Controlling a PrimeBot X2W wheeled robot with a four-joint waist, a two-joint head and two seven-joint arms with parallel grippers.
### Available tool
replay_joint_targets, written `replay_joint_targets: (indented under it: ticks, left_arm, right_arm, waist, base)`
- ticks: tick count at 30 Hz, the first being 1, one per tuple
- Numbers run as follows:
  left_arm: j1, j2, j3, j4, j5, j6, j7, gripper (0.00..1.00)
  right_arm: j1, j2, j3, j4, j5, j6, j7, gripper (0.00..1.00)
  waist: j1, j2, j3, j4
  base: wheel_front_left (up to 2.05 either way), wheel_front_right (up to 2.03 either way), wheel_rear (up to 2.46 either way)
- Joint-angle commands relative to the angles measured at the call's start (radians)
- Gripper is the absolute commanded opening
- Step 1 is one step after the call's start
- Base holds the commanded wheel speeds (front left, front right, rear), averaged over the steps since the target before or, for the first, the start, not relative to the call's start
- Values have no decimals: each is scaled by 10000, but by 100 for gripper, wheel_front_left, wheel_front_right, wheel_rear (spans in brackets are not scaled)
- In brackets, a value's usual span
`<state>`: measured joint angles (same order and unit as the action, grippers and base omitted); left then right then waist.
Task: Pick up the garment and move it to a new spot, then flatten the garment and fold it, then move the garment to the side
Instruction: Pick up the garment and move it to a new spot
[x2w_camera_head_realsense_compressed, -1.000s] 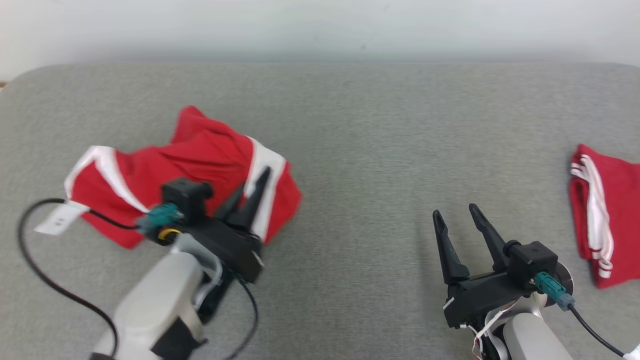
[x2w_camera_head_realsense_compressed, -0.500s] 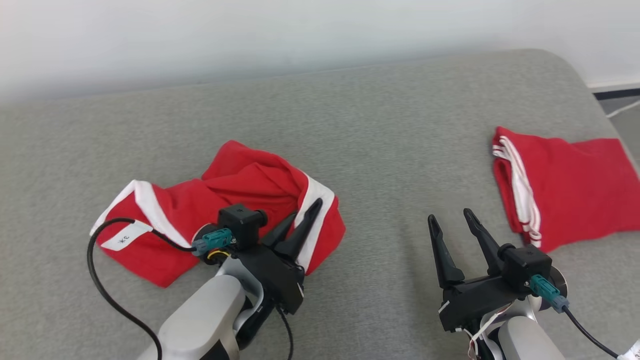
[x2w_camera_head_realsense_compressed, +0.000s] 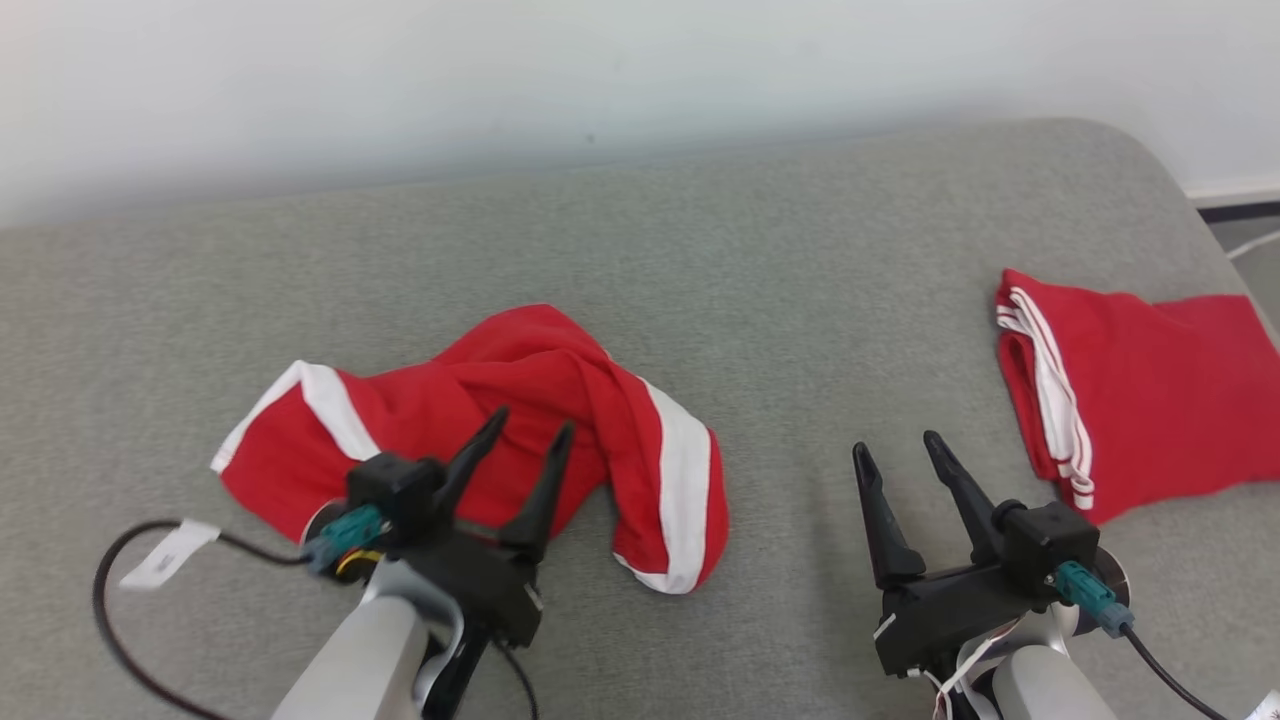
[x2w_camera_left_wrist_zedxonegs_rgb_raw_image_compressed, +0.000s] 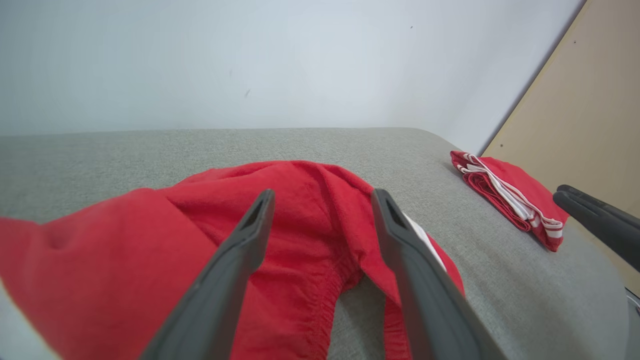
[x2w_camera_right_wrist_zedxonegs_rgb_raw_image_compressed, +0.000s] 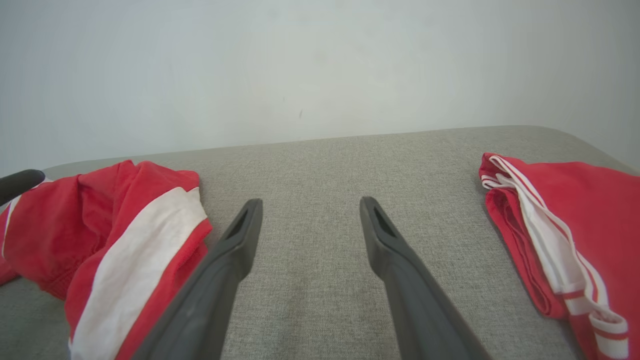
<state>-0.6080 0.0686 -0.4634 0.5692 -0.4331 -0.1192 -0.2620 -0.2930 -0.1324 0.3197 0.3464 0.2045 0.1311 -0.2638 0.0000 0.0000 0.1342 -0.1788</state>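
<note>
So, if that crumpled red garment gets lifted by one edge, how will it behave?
Probably floppy: the crumpled red garment lies in soft folds and would drape. Likely light, being thin cloth. Pushed, it would probably bunch on the textured grey surface rather than slide.

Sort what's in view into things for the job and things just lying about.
For the job:
crumpled red garment
left tool, open, pointing at it
right tool, open
grey surface under it all

Lying about:
folded red garment at the right, apparently already done
tan board

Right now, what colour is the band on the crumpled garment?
White band on red garment; clearest in right wrist view.
</note>
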Motion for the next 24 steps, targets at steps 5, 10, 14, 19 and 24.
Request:
replay_joint_targets:
  ticks: [5, 10, 14, 19, 24]
  left_arm:
    - [913, 70, 947, -302, 776, 147, -36, 100]
    - [1795, 72, 2001, -871, 1497, 313, -36, 100]
    - [2592, 21, 2785, -1478, 1999, 392, -37, 100]
    - [3398, -52, 3593, -1897, 2390, 464, -37, 100]
    - [4060, -127, 4239, -2323, 2489, 434, -37, 100]
  right_arm:
    - [228, 41, 123, 75, 40, -8, -3, 100]
    - [352, 69, 309, 103, 66, -8, -3, 100]
    - [411, 77, 467, 123, 91, -8, -3, 100]
    - [402, 64, 828, 96, 120, -8, -3, 100]
    - [417, 32, 1282, 95, 170, -8, -3, 100]
  waist:
    - [0, 0, -351, 517]
    - [0, 0, -505, 822]
    - [0, 0, -572, 1059]
    - [0, 0, -639, 1383]
    - [0, 0, -673, 1810]
  base:
    - [0, 0, 0]
    - [0, 0, 0]
    - [0, 0, 0]
    - [0, 0, 0]
    - [0, 0, 0]
